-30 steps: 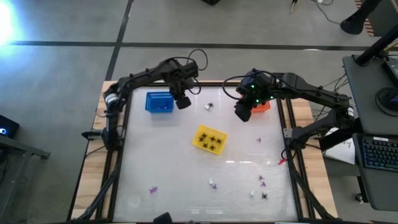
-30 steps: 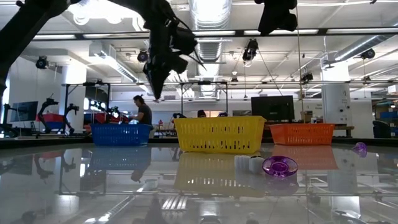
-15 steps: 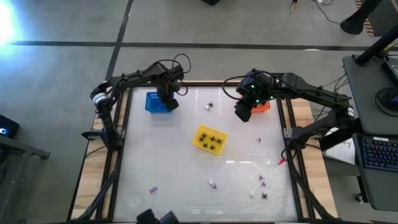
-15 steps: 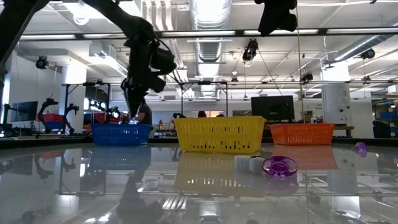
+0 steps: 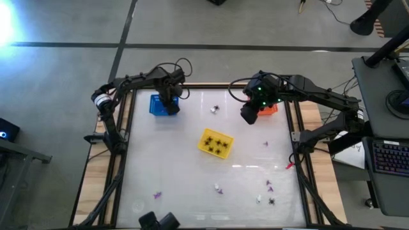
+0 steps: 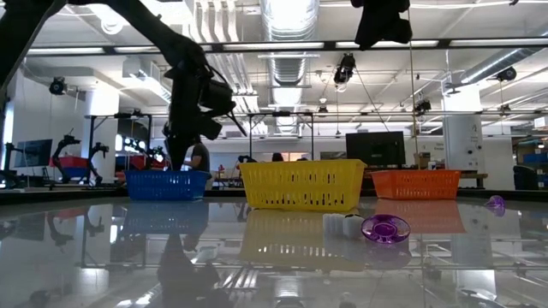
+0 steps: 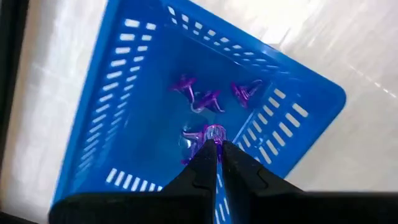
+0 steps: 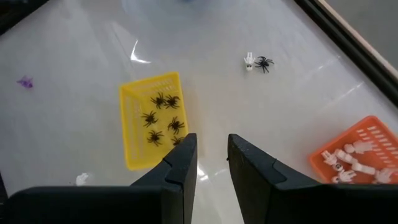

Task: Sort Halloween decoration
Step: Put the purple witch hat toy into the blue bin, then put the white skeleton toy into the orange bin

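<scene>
My left gripper (image 5: 170, 103) hangs over the blue basket (image 5: 160, 106), low above its inside. It is shut on a small purple piece (image 7: 213, 132). Four more purple bits (image 7: 210, 98) lie on the basket floor (image 7: 149, 74). My right gripper (image 5: 249, 115) hovers beside the orange basket (image 5: 269, 109), open, with nothing between its fingers (image 8: 180, 163). The orange basket (image 8: 367, 132) holds white pieces (image 8: 348, 155). Black spiders (image 8: 163, 100) lie in the yellow basket (image 8: 132, 93). A loose spider (image 8: 263, 62) and a white bit (image 8: 249, 60) lie together on the table.
Loose decoration pieces lie near the front edge: a purple bit (image 5: 156, 194), a white bit (image 5: 218, 188), a purple one (image 5: 269, 186) and a black spider (image 5: 272, 200). Another purple bit (image 5: 266, 144) lies at the right. The yellow basket (image 5: 215, 143) sits mid-table.
My left gripper has moved left from beside the blue basket to over it and come down into it, still holding the purple piece. The right arm has not moved.
</scene>
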`<action>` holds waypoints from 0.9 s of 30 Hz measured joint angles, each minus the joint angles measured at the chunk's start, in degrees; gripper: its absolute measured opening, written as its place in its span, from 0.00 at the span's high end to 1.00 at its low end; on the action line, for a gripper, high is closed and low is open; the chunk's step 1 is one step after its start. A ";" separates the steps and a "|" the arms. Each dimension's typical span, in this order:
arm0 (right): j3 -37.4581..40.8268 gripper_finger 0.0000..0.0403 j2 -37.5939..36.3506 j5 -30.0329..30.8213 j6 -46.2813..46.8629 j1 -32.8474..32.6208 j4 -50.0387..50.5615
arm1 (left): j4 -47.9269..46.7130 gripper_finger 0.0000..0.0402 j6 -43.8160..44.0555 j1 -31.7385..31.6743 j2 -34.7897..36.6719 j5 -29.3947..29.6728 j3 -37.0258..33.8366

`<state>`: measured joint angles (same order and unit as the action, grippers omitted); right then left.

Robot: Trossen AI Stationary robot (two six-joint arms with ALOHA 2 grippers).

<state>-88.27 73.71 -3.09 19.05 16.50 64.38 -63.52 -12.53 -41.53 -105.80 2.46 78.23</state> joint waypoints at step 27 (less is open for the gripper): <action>0.01 0.80 0.24 -0.14 10.65 -2.32 -0.14 | -4.36 0.75 -6.66 -2.68 1.17 -0.09 0.81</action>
<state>-88.26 73.95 -3.24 29.69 14.17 64.24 -67.87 -19.18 -44.21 -104.63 2.37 79.03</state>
